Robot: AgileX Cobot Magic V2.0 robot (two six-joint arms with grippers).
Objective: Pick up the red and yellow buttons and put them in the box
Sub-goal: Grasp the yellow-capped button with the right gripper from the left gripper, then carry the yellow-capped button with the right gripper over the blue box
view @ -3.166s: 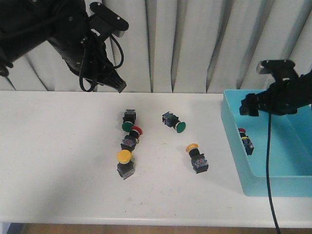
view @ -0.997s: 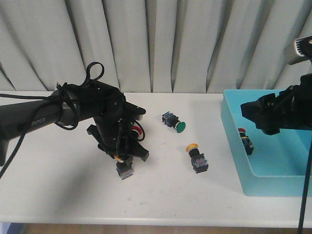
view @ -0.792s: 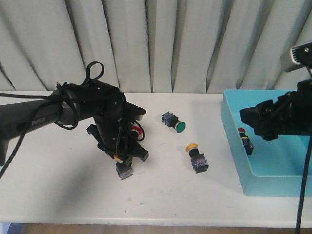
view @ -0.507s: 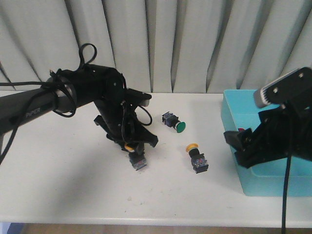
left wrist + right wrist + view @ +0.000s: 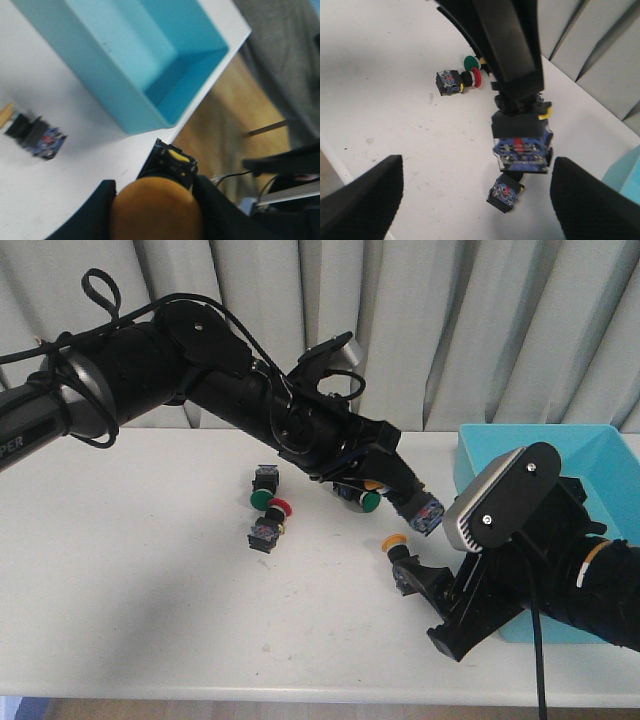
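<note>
My left gripper (image 5: 408,498) is shut on a yellow button (image 5: 425,512), holding it in the air just left of the turquoise box (image 5: 585,448). In the left wrist view its yellow cap (image 5: 155,210) sits between the black fingers, with the box (image 5: 125,95) beyond. A second yellow button (image 5: 396,545) lies on the table under it. My right gripper (image 5: 432,605) is open and high over the table, with that button's body (image 5: 505,192) seen between its wide-spread fingers (image 5: 360,200). A red button (image 5: 270,525) lies left of centre.
Two green-capped buttons lie on the table, one (image 5: 264,491) beside the red one and one (image 5: 360,498) under the left arm. The left arm spans the middle of the table. The right arm covers the box's near left corner. Curtains hang behind.
The left gripper lifted the yellow button off the table and carried it right, towards the box. The right arm came out of the box and rose on its way to the yellow button in the left gripper.
</note>
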